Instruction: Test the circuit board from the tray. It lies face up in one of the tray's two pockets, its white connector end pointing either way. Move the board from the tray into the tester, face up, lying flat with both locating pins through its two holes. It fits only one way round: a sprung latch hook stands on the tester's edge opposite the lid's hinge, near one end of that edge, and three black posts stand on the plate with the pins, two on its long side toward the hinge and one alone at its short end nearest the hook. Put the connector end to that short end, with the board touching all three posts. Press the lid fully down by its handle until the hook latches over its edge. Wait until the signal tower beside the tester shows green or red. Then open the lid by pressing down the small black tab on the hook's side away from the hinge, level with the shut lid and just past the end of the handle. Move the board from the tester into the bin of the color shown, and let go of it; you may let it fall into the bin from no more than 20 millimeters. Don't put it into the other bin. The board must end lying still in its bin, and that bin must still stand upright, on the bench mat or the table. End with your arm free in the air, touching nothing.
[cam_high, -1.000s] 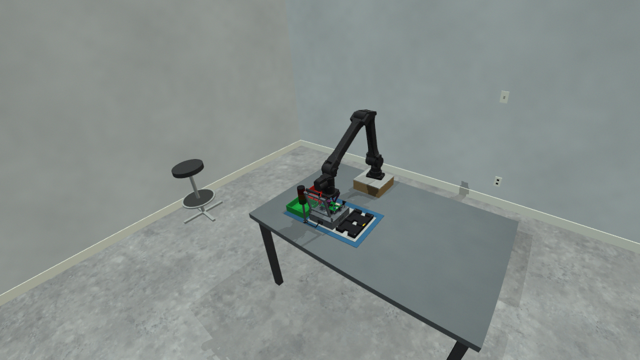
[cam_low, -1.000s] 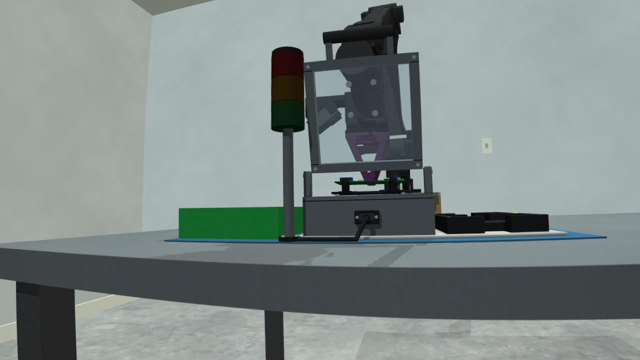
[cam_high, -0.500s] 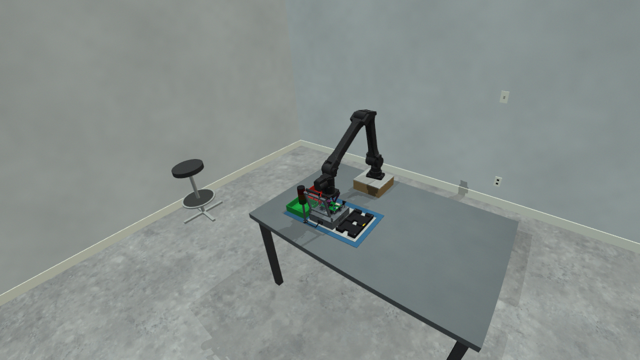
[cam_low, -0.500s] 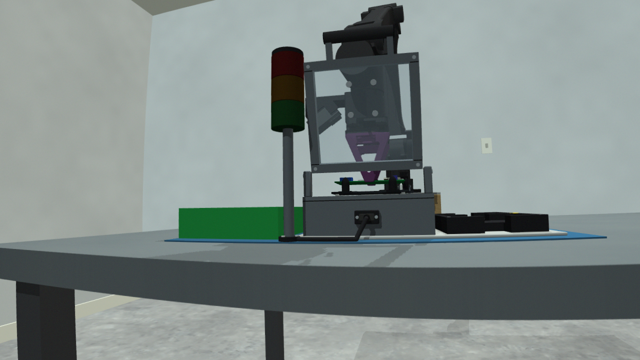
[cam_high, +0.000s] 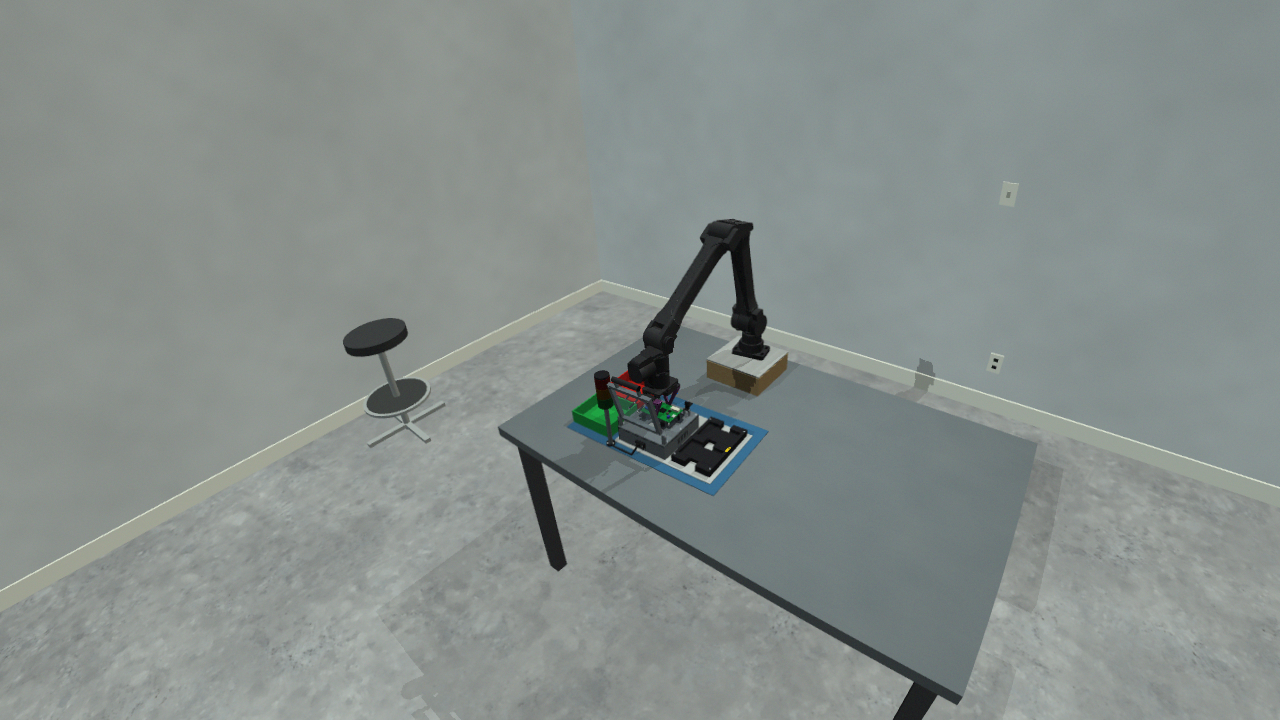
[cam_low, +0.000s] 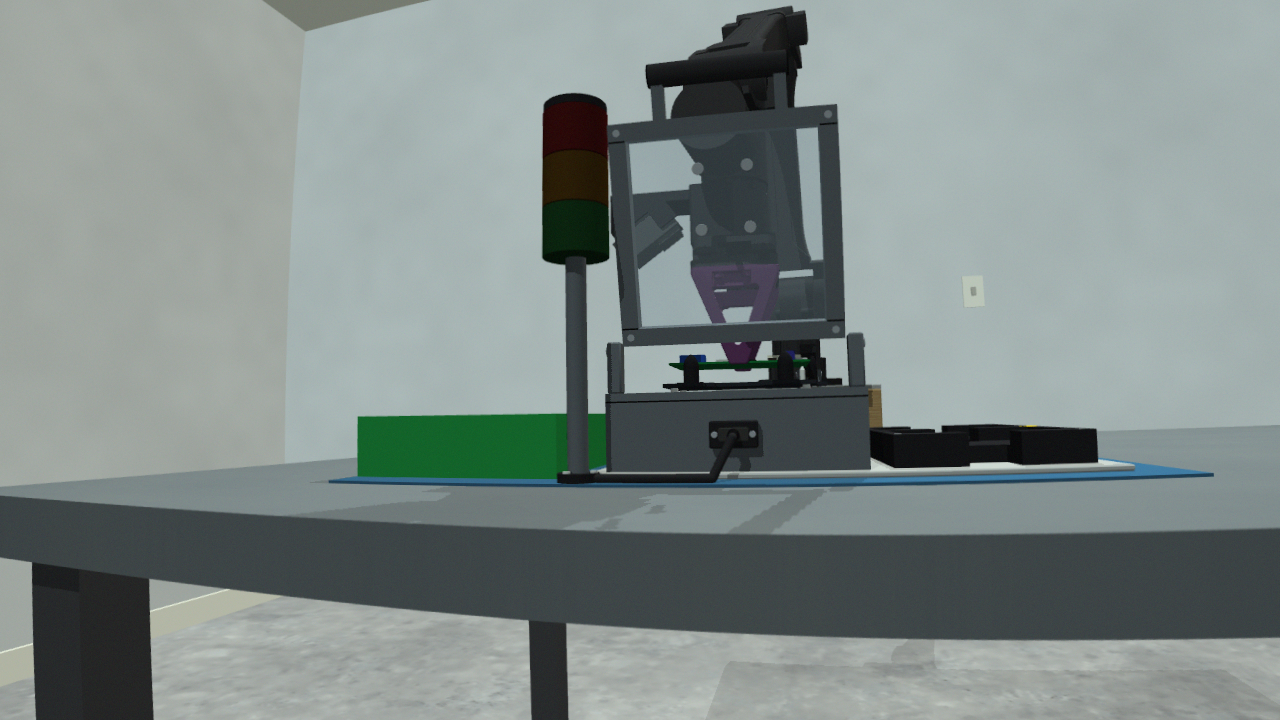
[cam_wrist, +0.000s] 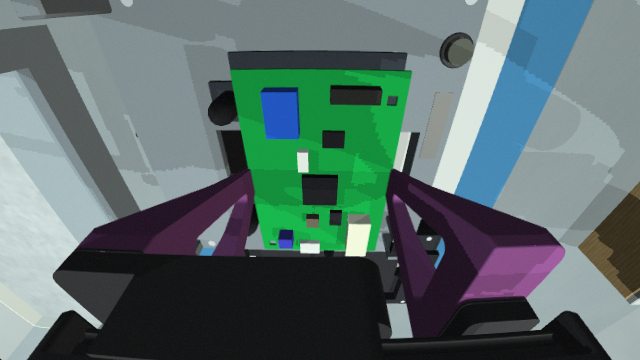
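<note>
— While the circuit board (cam_wrist: 320, 150) sits over the tester's plate, would you call it seated?

— Not with confidence. From the exterior view it lies roughly level, just above the tester (cam_low: 738, 428), between the black posts. I cannot tell whether both pins are through its holes or whether it touches all three posts. Face up it certainly is: chips and a blue block show in the wrist view.

— And the fingers?

— Clamped on the board's two long edges, one purple finger on each side, so the gripper (cam_wrist: 318, 210) has it in hand. Nothing has been let go.

— Which way is the connector end?

— A white block shows at the board's edge nearest the wrist camera. Whether that end faces the hook I cannot make out.

— What about the lid (cam_low: 726, 219)?

— It stands upright over the tester, with its handle (cam_low: 716, 67) at the top. The signal tower (cam_low: 575, 183) just beside the tester shows no bright lamp.

— So how far along?

— I'd judge the move out of the tray (cam_low: 984, 443) done, since both pockets look vacant in the top view. Left: release, shut and latch the lid, wait for the lamp, press the tab, then carry the board to the matching bin. The green bin (cam_low: 456, 443) stands beyond the tower on the tabletop (cam_low: 626, 546); the red one is mostly hidden.
</note>
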